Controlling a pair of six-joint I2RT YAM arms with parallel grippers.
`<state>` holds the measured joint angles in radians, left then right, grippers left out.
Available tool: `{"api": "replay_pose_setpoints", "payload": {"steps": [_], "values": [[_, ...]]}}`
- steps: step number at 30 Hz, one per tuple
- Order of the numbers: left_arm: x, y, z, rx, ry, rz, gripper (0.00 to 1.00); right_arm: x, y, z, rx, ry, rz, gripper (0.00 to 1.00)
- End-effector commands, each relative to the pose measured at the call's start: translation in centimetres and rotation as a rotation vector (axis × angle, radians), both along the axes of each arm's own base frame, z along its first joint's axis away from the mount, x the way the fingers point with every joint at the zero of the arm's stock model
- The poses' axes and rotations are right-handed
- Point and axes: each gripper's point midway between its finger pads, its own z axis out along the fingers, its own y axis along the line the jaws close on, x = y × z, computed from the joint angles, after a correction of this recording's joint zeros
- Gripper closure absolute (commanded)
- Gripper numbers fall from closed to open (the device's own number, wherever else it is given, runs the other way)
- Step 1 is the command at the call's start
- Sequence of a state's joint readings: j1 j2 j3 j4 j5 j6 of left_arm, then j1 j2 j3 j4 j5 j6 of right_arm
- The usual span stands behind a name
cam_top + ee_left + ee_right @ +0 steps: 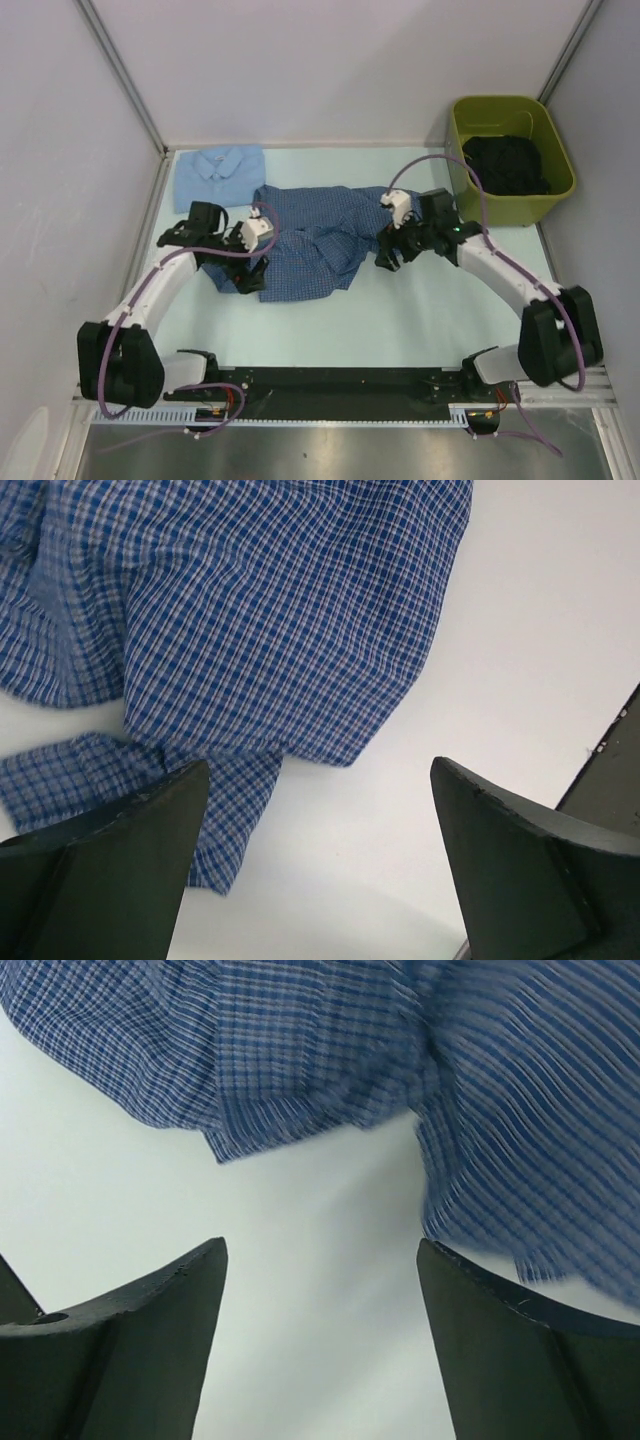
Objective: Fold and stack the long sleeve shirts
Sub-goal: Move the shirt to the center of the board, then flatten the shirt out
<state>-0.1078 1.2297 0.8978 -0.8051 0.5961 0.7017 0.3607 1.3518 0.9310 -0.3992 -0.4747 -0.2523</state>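
Evidently the checked shirt [310,245] is being readied for folding. The step is judged best done if its edges are pinched low, close to the surface [430,320], so that a single layer is caught and carried over evenly without fresh creases being dragged in. The left tool [320,775] is held wide open over the shirt's near-left hem, where a loose sleeve or flap is seen, and nothing is gripped. The right tool [322,1250] is likewise spread open with nothing between its fingers, over bare surface just beside the shirt's right edge. The shirt is spread in the middle of the surface between the two arms, medium blue with a fine white check, rumpled and ridged rather than flat. A pale blue shirt [218,172] is seen neatly folded, collar up, at the far left corner, well apart from a green bin [500,101] of dark cloth at the far right.
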Motion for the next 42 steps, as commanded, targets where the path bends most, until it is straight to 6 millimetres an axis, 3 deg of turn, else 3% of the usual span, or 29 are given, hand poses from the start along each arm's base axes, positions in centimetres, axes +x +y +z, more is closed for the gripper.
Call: {"api": "replay_pose_setpoints", "payload": {"steps": [1,2,5,9,11,14,15,16,17,19,20,21,22,25,27,28,31,32,35,37,40,42], "values": [[2.3,-1.6,-0.9,-0.027,0.012,0.013,0.03,2.9,5.0,1.1,-0.035,-0.118,0.151,0.16],[2.7,-1.8,-1.2,-0.035,0.022,0.022,0.04,2.4,6.6,0.8,-0.046,-0.119,0.192,0.14],[2.7,-2.0,-1.4,-0.063,0.044,0.053,0.03,1.8,9.0,-2.3,-0.112,-0.058,0.243,0.11],[2.5,-1.7,-2.1,-0.041,0.037,0.063,0.02,1.1,11.3,-6.1,-0.203,-0.039,0.261,0.05],[2.0,-1.7,-2.7,-0.016,0.038,0.038,0.01,2.0,11.3,-7.6,-0.276,-0.058,0.226,0.06],[0.2,-2.6,-3.8,0.040,0.036,-0.074,0.01,3.4,11.2,-7.9,-0.301,-0.034,0.189,0.31],[-0.3,-2.9,-4.1,0.058,0.024,-0.108,0.01,4.1,10.9,-6.8,-0.287,-0.031,0.174,0.47],[-0.6,-3.9,-4.1,0.076,-0.026,-0.175,0.01,4.2,10.9,-5.9,-0.266,-0.030,0.177,0.55],[-1.0,-3.5,-5.1,0.129,-0.040,-0.186,0.01,4.2,11.0,-4.7,-0.252,-0.042,0.181,0.73],[-0.7,-4.8,-5.5,0.175,-0.132,-0.249,0.01,4.2,10.6,-1.2,-0.199,-0.075,0.190,0.90],[-0.8,-4.4,-6.4,0.228,-0.147,-0.252,0.01,4.1,10.4,0.0,-0.180,-0.086,0.191,1.00],[-0.6,-4.6,-6.7,0.255,-0.173,-0.264,0.01,3.8,9.9,1.2,-0.166,-0.086,0.193,1.00],[-0.4,-5.7,-6.9,0.265,-0.213,-0.295,0.02,3.7,9.7,3.9,-0.111,-0.117,0.206,1.00],[0.3,-6.4,-8.1,0.327,-0.259,-0.318,0.05,3.2,8.6,6.3,-0.127,-0.144,0.231,1.00],[0.3,-6.7,-9.1,0.352,-0.241,-0.336,0.10,2.6,7.8,6.0,-0.164,-0.118,0.261,0.99],[0.4,-6.8,-9.2,0.352,-0.235,-0.339,0.21,2.3,7.7,5.9,-0.162,-0.105,0.272,0.97],[0.2,-6.6,-9.2,0.360,-0.214,-0.348,0.41,1.6,7.7,5.0,-0.155,-0.045,0.294,0.72],[-0.3,-6.6,-8.9,0.347,-0.208,-0.361,0.43,1.5,7.8,4.7,-0.153,-0.029,0.295,0.58],[-2.6,-6.8,-6.3,0.241,-0.191,-0.400,0.37,1.2,7.8,4.0,-0.141,0.016,0.299,0.41],[-3.4,-6.4,-4.3,0.215,-0.234,-0.388,0.23,1.7,7.2,3.4,-0.139,0.042,0.278,0.40],[-3.4,-6.2,-2.7,0.190,-0.305,-0.349,0.09,3.4,6.4,2.8,-0.109,0.065,0.196,0.39],[-3.2,-6.5,-2.5,0.169,-0.307,-0.328,0.05,4.8,6.1,1.7,-0.101,0.079,0.150,0.36]]}}
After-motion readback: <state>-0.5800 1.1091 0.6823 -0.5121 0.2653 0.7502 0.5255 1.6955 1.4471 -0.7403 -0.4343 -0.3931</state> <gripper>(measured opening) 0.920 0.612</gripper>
